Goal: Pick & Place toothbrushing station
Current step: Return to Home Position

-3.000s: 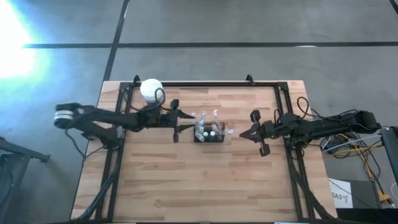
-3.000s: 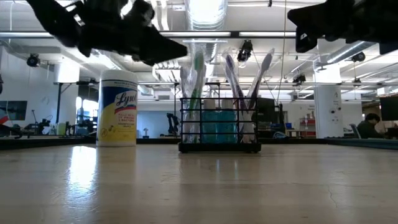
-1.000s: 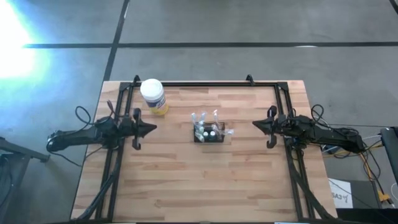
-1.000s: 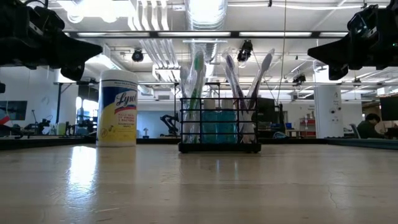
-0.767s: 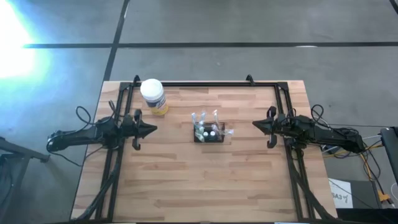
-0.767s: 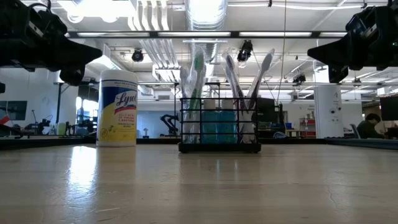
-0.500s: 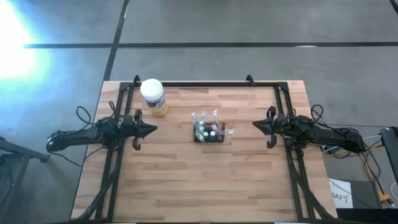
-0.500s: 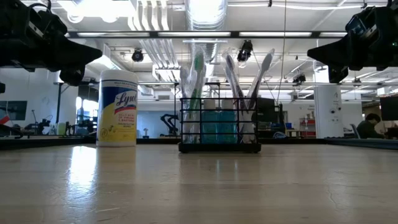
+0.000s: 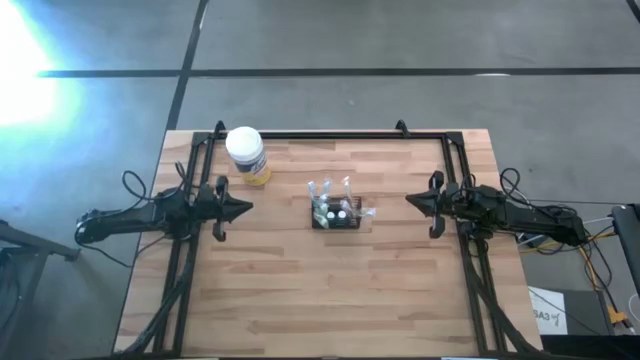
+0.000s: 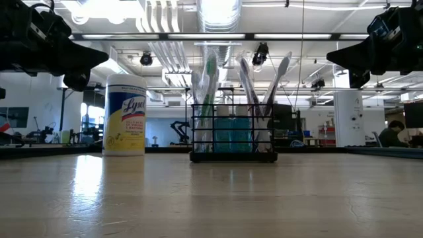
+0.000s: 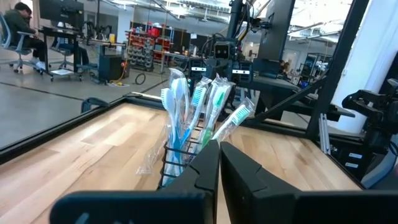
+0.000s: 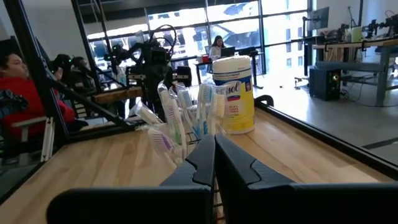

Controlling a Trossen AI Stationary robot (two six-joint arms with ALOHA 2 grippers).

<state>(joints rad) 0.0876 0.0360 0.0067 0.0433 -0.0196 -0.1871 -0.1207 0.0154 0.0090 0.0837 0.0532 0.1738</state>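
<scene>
The toothbrushing station (image 9: 336,213), a small black wire holder with several toothbrushes standing in it, rests by its base on the wooden table's middle; it also shows in the low view (image 10: 233,135), the left wrist view (image 11: 186,152) and the right wrist view (image 12: 183,134). My left gripper (image 9: 248,208) is shut and empty at the table's left side, pointing at the station. My right gripper (image 9: 408,200) is shut and empty at the table's right side, pointing at it too. Both hang above the table.
A round white-lidded wipes jar with a yellow label (image 9: 246,153) stands at the table's far left, also in the low view (image 10: 125,115). A black metal frame (image 9: 330,134) runs round the table. People sit in the room beyond (image 12: 15,81).
</scene>
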